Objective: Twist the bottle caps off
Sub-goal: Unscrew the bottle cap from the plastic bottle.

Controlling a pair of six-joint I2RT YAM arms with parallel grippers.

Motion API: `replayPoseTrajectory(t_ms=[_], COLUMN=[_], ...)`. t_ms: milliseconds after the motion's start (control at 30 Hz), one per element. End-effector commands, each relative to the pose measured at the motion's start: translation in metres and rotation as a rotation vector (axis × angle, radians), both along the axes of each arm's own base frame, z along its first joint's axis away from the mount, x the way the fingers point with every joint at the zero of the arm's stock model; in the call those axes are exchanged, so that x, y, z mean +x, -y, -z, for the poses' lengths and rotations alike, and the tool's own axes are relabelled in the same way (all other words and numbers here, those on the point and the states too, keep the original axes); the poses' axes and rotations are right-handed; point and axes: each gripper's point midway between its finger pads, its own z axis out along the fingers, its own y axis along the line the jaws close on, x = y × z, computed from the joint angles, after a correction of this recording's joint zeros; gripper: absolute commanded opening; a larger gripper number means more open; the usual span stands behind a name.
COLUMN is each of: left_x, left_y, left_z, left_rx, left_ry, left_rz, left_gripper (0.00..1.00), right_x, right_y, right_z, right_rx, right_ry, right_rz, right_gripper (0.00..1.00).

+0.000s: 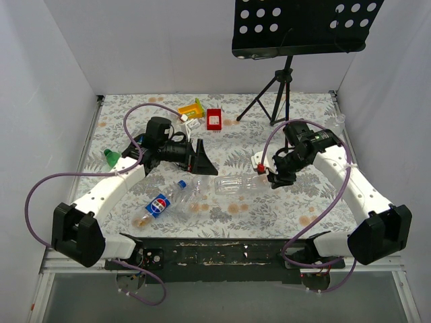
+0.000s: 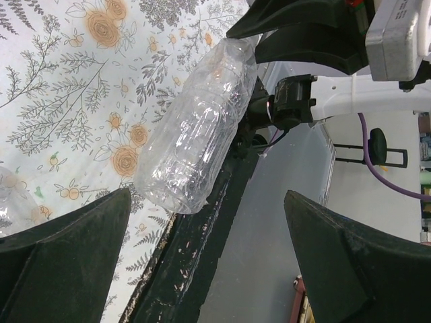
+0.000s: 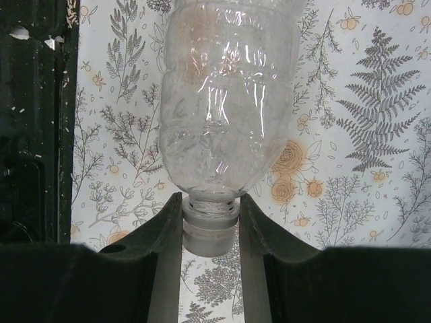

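With the right gripper [image 3: 210,235] clamped narrow on the whitish cap [image 3: 210,227], the clear bottle [image 3: 229,101] lies on its side, long axis running straight out from those fingers toward the left gripper [image 2: 207,196]. That one's fingers are wide, holding nothing. The bottle's base sits ahead between them, apart, so the left arm is placed to brace the body. Red tray [image 1: 214,119] and yellow tray [image 1: 190,108] at the far edge, contents too small to tell.
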Motion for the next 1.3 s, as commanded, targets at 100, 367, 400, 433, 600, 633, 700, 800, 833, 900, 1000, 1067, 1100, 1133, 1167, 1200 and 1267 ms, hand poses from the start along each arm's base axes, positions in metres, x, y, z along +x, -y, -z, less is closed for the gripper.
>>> replayPoseTrajectory(t_ms=[100, 367, 400, 433, 600, 633, 700, 800, 833, 900, 1000, 1067, 1100, 1133, 1167, 1200, 1267], left_x=[-0.003, -0.008, -0.009, -0.009, -0.015, -0.018, -0.021, -0.026, -0.027, -0.029, -0.030, -0.030, -0.031, -0.032, -0.032, -0.033, -0.036], left_y=[0.000, 0.007, 0.008, 0.010, 0.017, 0.019, 0.023, 0.027, 0.029, 0.031, 0.035, 0.039, 0.041, 0.044, 0.047, 0.050, 0.057], left_z=[-0.010, -0.001, 0.000, 0.000, 0.004, 0.005, 0.008, 0.016, 0.018, 0.019, 0.022, 0.025, 0.025, 0.026, 0.026, 0.028, 0.033], left_rx=[-0.003, 0.037, 0.038, 0.038, 0.047, 0.051, 0.068, 0.110, 0.119, 0.127, 0.143, 0.156, 0.158, 0.163, 0.165, 0.168, 0.175], left_ry=[0.080, 0.088, 0.081, 0.078, 0.071, 0.074, 0.084, 0.094, 0.096, 0.095, 0.092, 0.096, 0.098, 0.094, 0.093, 0.090, 0.079], left_rz=[0.047, 0.093, 0.102, 0.108, 0.143, 0.154, 0.171, 0.197, 0.208, 0.227, 0.250, 0.267, 0.279, 0.285, 0.292, 0.303, 0.324], left_gripper=[0.98, 0.98, 0.98, 0.98, 0.98, 0.98, 0.98, 0.98, 0.98, 0.98, 0.98, 0.98, 0.98, 0.98, 0.98, 0.98, 0.98], right_x=[0.006, 0.006, 0.005, 0.006, 0.012, 0.012, 0.012, 0.011, 0.011, 0.010, 0.008, 0.007, 0.005, 0.005, 0.005, 0.005, 0.006], right_y=[-0.002, -0.001, -0.002, -0.003, -0.008, -0.008, -0.011, -0.013, -0.014, -0.015, -0.019, -0.020, -0.021, -0.022, -0.023, -0.026, -0.029], right_z=[-0.011, -0.008, -0.009, -0.009, -0.013, -0.013, -0.012, -0.010, -0.009, -0.009, -0.010, -0.010, -0.010, -0.010, -0.011, -0.012, -0.015], right_rx=[-0.008, -0.036, -0.034, -0.036, -0.041, -0.042, -0.042, -0.044, -0.045, -0.045, -0.040, -0.038, -0.038, -0.035, -0.033, -0.027, -0.010], right_ry=[0.064, 0.124, 0.136, 0.147, 0.195, 0.200, 0.204, 0.201, 0.200, 0.197, 0.199, 0.199, 0.196, 0.197, 0.199, 0.202, 0.201], right_rz=[-0.070, -0.151, -0.164, -0.175, -0.205, -0.211, -0.221, -0.234, -0.239, -0.243, -0.254, -0.259, -0.261, -0.262, -0.263, -0.263, -0.255], right_gripper=[0.01, 0.01, 0.01, 0.01, 0.01, 0.01, 0.01, 0.01, 0.01, 0.01, 0.01, 0.01, 0.01, 0.01, 0.01, 0.01, 0.01])
